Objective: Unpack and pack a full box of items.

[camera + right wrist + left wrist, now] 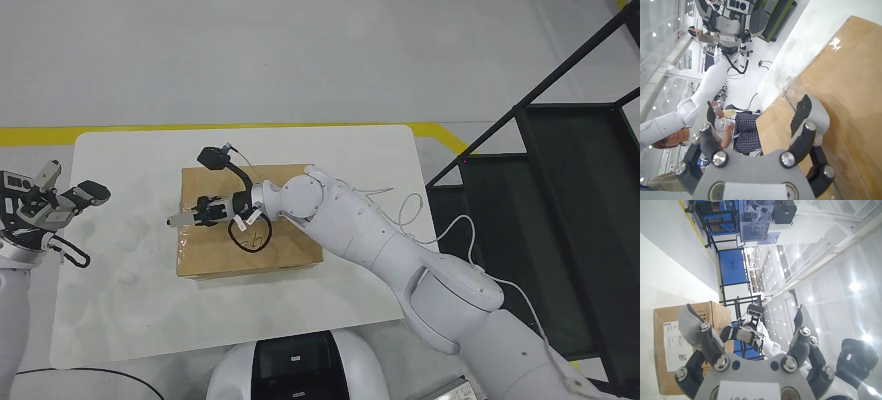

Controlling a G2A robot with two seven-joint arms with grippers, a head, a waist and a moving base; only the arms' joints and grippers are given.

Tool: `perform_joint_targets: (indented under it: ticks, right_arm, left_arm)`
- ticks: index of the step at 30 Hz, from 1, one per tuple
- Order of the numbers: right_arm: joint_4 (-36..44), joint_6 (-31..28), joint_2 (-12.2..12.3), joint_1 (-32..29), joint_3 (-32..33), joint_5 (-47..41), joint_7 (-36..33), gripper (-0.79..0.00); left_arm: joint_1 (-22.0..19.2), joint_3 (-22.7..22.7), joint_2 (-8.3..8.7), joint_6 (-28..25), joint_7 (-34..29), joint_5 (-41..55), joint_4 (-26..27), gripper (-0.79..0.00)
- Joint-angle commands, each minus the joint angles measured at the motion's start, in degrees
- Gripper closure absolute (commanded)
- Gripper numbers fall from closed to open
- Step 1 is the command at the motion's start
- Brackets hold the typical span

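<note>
- The right claw [195, 213] [757, 109] is spread wide and holds nothing.
- One of its fingers [802, 111] lies over the lid of the box [260, 250] [848, 75], right by the shiny tape [788, 84] along the middle seam; whether the pad touches the cardboard cannot be told. The other finger hangs past the box's edge.
- The box is shut and sits near the middle of the white table [130, 300]; the right claw is at the side of its lid that faces the left claw [60, 195] [744, 317].
- The left claw is also spread wide and holds nothing, at the table's left edge, well apart from the box.
- In the left wrist view the box [660, 317] shows a white label [674, 345] on its side.
</note>
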State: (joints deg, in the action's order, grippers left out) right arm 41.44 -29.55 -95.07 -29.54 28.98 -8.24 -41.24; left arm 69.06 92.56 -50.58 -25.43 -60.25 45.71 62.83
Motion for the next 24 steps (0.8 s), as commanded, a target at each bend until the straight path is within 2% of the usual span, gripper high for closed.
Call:
perform_joint_targets:
  ticks: [1, 9, 15, 24]
  right_arm:
    - [-1.29, -0.21, -0.73, 0.33, -0.24, -0.23, 0.01, -0.785]
    - [-6.56, -1.38, -3.08, 2.0, 0.17, -1.59, 0.48, -0.785]
    - [-8.7, -2.63, -4.0, 2.41, 1.34, -4.05, -2.21, -0.785]
    - [-9.45, -6.6, -2.09, 1.65, 7.04, -10.37, -8.96, -0.785]
  left_arm:
    - [0.27, 0.25, -0.02, 0.11, 0.05, -0.1, 0.26, -0.785]
    - [0.94, 0.84, -0.19, 0.64, 0.07, -0.46, 1.0, -0.785]
    - [0.46, 0.48, -0.44, 1.07, -0.38, -0.64, 1.01, -0.785]
    - [-0.39, 0.12, -0.78, 1.29, -1.02, -0.86, 0.31, -0.785]
